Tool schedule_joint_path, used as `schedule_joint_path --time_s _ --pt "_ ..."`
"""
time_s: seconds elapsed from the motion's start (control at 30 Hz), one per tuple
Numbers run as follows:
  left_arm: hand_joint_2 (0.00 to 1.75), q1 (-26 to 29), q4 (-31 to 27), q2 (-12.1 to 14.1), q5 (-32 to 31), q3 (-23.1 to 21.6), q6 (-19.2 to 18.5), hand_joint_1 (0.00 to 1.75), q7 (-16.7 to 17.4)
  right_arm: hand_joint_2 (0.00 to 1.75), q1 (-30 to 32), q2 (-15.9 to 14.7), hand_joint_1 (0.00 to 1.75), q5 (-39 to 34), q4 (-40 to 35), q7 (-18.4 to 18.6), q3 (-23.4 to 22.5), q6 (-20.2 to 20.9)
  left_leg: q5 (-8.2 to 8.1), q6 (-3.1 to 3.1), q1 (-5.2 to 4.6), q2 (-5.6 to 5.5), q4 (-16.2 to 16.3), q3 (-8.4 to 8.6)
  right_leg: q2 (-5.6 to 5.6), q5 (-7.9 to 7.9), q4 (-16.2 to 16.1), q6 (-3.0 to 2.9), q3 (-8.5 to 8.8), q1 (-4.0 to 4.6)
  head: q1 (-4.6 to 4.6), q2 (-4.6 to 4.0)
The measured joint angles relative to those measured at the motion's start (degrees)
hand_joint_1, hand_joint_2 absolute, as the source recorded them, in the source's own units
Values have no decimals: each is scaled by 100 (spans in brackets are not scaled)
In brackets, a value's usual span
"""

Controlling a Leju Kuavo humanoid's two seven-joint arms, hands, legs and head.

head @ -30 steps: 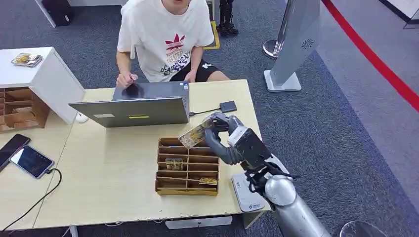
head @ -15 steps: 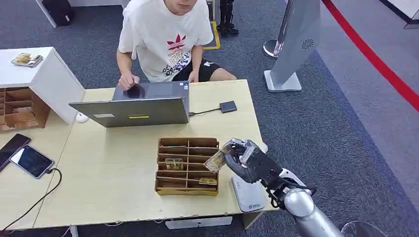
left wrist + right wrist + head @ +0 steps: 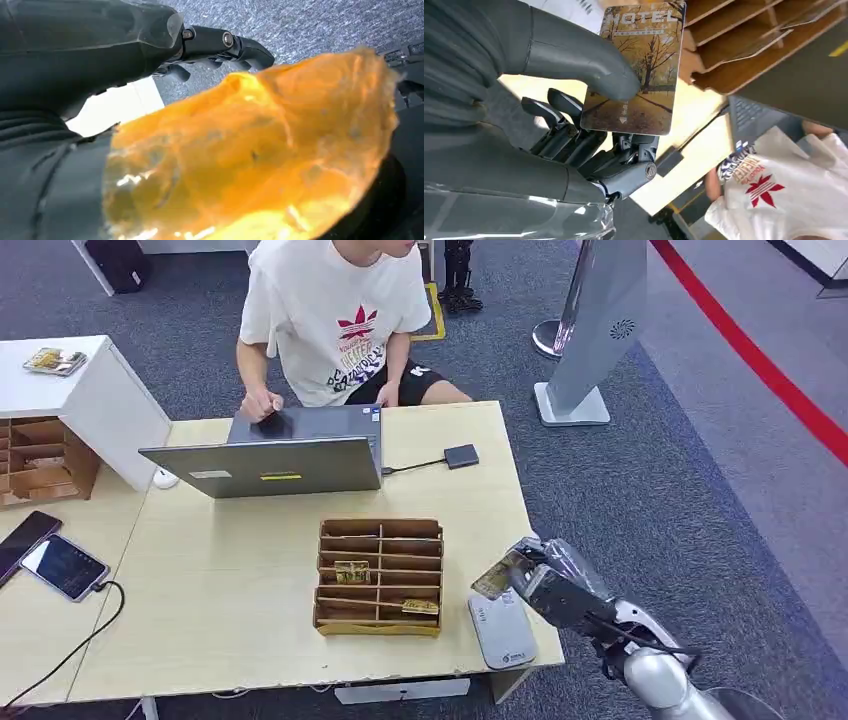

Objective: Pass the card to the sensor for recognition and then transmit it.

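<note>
My right hand (image 3: 553,587) pinches a hotel card (image 3: 495,578) with an autumn tree picture, held tilted just above the far end of the flat grey-white card sensor (image 3: 502,631) at the table's front right. In the right wrist view the thumb (image 3: 589,65) presses the card (image 3: 639,65) against the darker fingers, and the word HOTEL is readable. My left hand (image 3: 100,55) hangs off the table with its dark fingers (image 3: 225,42) stretched out over carpet. A blurred orange shape close to the lens hides the rest of it.
A wooden slotted organizer (image 3: 380,527) with two cards in it stands left of the sensor. Behind it are an open laptop (image 3: 265,465), a small dark hub (image 3: 461,455) on a cable, and a seated person (image 3: 335,325). Two phones (image 3: 62,565) lie far left.
My right hand has carried the card from over the organizer's back right corner toward me and down, to just above the sensor. The person has stayed at the laptop.
</note>
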Motion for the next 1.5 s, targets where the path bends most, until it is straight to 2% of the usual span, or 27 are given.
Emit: schedule_joint_path --time_s 0.13,0.27,0.67,0.77,0.87,1.5 --pt "0 -2 0 7 7 0 -33 0 0 175 -202 -142 175 530 26 182 195 138 0 0 0 1 0 0 3 0 0 0 0 0 0 0" --pt "0 -2 0 11 17 0 -42 0 0 175 -450 -216 175 731 109 271 417 166 0 0 0 1 0 0 1 0 0 0 0 0 2 0" --pt "0 -3 0 11 15 0 -48 0 0 175 -587 -221 175 799 181 289 652 193 0 0 0 1 0 -1 1 0 0 0 0 0 0 0" --pt "0 -4 0 11 -2 0 -50 0 4 175 -771 -218 175 807 293 291 984 236 0 0 0 0 0 -1 -1 0 0 0 0 0 0 0" --pt "0 -4 0 13 -11 0 -50 0 6 175 -822 -218 175 818 369 293 1090 236 0 0 0 0 0 -2 -1 0 0 0 1 -1 0 0" --pt "0 -12 0 37 -37 -7 -133 0 44 175 -1424 -223 175 1321 1023 852 1947 368 0 0 0 0 0 0 0 0 0 0 1 0 0 0"
